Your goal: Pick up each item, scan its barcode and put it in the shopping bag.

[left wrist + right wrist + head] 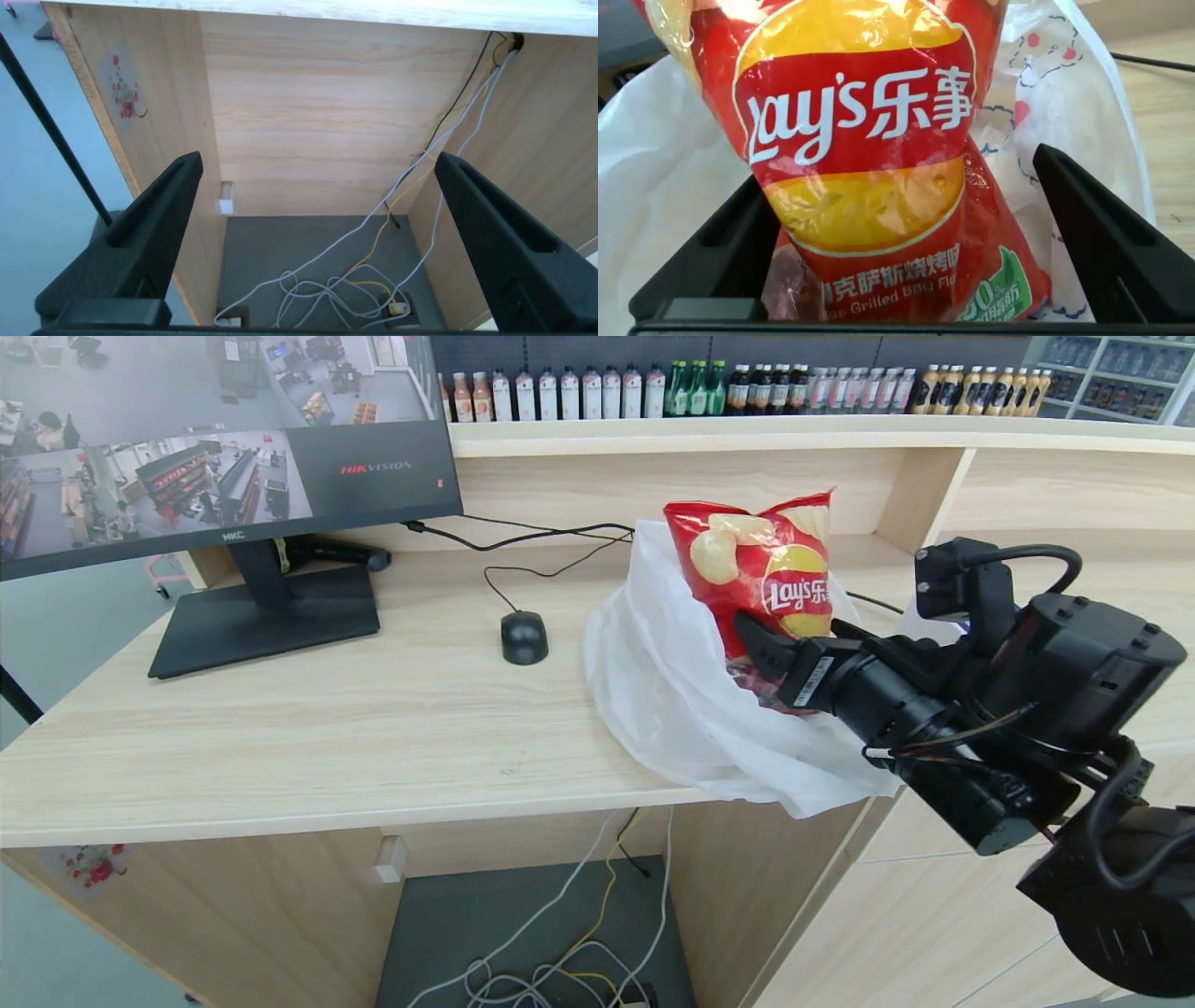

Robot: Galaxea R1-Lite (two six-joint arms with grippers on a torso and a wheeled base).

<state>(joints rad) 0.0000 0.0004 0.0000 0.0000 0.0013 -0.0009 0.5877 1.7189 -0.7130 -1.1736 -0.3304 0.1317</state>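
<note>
A red chips bag stands upright in the white plastic shopping bag on the right part of the wooden counter. My right gripper is at the bag's mouth, open, with the lower part of the chips bag between its two black fingers. White plastic of the shopping bag shows behind the chips. My left gripper hangs open and holds nothing, low in front of the counter's underside.
A monitor on a black stand sits at the counter's back left, a black mouse in the middle. Loose cables lie on the floor under the counter. Bottles line the shelf behind.
</note>
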